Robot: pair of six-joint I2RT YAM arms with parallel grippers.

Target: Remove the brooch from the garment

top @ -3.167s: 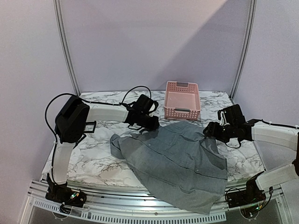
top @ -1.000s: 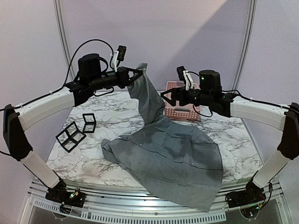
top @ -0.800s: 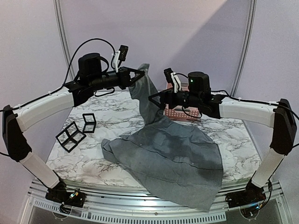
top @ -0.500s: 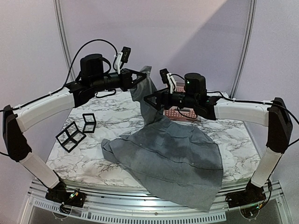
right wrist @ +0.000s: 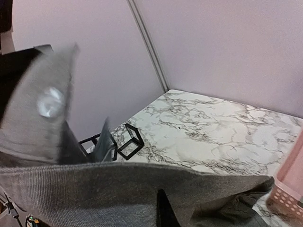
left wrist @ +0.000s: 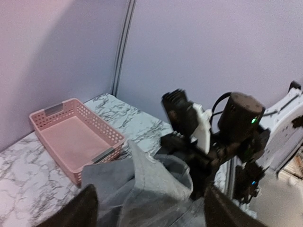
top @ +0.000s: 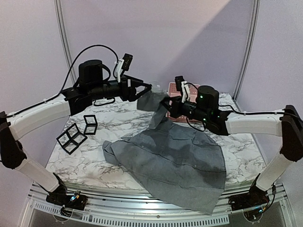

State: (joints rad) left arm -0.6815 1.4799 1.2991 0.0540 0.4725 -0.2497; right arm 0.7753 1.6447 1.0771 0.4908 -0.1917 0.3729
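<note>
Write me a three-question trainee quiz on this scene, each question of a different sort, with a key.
1. True or false: the whole garment lies flat on the table.
2. Multiple choice: which arm's jaws stand wide open, off the cloth? A) left B) right C) both
3. Fill in: in the top view, the black wire cubes stand on the garment's ___ side.

Key
1. False: one fold is raised, in front of the pink basket.
2. A: the left gripper is open, while the right gripper appears to hold the raised fold.
3. left
</note>
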